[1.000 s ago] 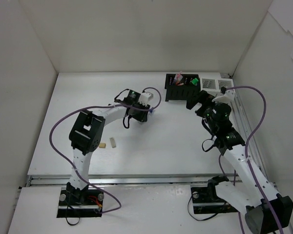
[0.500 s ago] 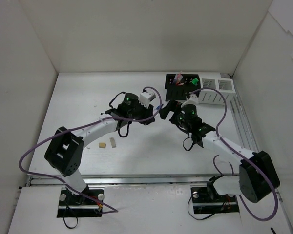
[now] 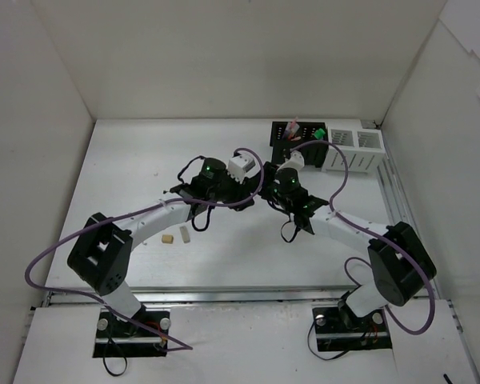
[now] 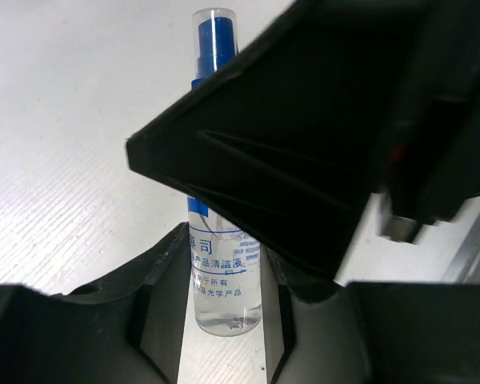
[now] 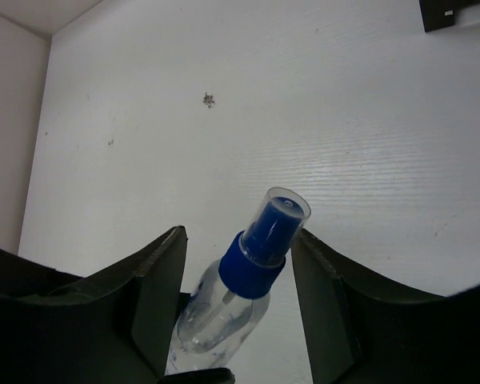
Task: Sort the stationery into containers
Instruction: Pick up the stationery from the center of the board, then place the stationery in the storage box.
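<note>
The clear blue-capped bottle [image 4: 222, 296] stands between my left gripper's [image 4: 224, 260] fingers, which are shut on its lower body. In the right wrist view the bottle [image 5: 228, 300] tilts up, its blue cap [image 5: 274, 228] between my right gripper's [image 5: 238, 268] open jaws, with gaps on both sides. In the top view the two grippers meet mid-table, left [image 3: 250, 181] and right [image 3: 270, 181]. A tan eraser [image 3: 168, 238] and a white eraser [image 3: 185, 234] lie on the table to the left. The black organiser [image 3: 296, 142] holds several pens.
Two white perforated bins [image 3: 338, 154] [image 3: 366, 144] stand right of the organiser at the back right. The right gripper's black body [image 4: 320, 136] fills much of the left wrist view. White walls enclose the table.
My right arm has swung left from the white bins to the left gripper and now straddles the bottle's cap. My left gripper has moved slightly right with the bottle.
</note>
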Robot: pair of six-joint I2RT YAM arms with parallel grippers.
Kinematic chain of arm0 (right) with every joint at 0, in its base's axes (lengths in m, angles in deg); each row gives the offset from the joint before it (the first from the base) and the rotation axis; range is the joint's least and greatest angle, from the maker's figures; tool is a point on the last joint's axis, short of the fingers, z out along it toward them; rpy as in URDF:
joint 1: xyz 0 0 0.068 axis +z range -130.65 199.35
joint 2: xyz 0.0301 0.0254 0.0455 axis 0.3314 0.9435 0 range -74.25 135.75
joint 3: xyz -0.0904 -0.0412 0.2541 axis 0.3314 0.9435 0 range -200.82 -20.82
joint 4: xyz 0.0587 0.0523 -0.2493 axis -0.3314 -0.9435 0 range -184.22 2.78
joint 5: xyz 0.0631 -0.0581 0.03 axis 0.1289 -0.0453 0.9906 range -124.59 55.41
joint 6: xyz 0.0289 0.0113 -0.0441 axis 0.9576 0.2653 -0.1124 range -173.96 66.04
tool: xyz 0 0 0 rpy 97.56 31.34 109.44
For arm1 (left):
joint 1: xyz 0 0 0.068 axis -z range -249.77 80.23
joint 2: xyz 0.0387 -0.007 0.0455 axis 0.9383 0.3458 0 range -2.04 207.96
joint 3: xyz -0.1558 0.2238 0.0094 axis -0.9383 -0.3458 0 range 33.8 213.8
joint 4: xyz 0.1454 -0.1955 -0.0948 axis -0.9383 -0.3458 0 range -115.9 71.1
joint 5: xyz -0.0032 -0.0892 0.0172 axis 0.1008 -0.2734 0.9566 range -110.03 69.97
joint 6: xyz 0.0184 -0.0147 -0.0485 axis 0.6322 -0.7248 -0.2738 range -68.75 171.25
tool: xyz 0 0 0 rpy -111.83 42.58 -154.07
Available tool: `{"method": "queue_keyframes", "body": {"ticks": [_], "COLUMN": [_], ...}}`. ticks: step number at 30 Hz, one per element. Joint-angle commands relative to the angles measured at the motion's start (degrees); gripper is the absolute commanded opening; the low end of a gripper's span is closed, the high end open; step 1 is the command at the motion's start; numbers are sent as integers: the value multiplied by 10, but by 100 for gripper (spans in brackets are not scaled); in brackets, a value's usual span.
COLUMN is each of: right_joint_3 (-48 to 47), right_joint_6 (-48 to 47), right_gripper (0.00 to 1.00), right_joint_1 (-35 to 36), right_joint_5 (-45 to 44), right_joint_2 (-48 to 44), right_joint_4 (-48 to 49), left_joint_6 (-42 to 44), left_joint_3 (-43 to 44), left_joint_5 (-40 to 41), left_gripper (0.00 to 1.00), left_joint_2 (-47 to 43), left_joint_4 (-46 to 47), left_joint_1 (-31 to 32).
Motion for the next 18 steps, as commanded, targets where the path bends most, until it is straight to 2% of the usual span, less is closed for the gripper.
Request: {"method": "queue_keyframes", "body": {"ticks": [1,2,4,6,7,9,11,12,14,15,17,18], "right_joint_3": [-37,-39,-50,-55,-56,-62,-64,-65,-65,-67,-73,-86], "right_joint_6": [12,13,11,10,7,-9,-32,-41,-75,-90,-119,-131], "right_gripper": [52,58,59,49,36,25,14,12,8,7,7,7], "right_joint_1": [12,9,13,13,12,13,13,12,9,6,-16,-30], "right_joint_5": [-20,-20,-18,-13,-13,-23,-35,-51,-67,-85,-101,-120], "right_joint_2": [-4,-3,3,6,4,-4,-21,-26,-49,-57,-76,-79], "right_joint_4": [56,55,47,48,49,50,49,48,44,40,18,7], "left_joint_6": [5,5,7,8,7,8,9,9,12,13,20,23], "left_joint_3": [18,16,9,8,8,11,9,6,-5,-13,-22,-31], "left_joint_5": [-26,-30,-34,-45,-48,-48,-35,-29,-14,-5,34,53], "left_gripper": [0,0,0,0,0,5,27,35,57,80,99,99], "left_joint_2": [-64,-68,-79,-86,-88,-93,-103,-107,-117,-132,-160,-169], "left_joint_4": [89,98,110,122,124,118,109,109,99,96,77,66], "left_joint_1": [10,10,10,10,10,10,10,10,10,10,10,10]}}
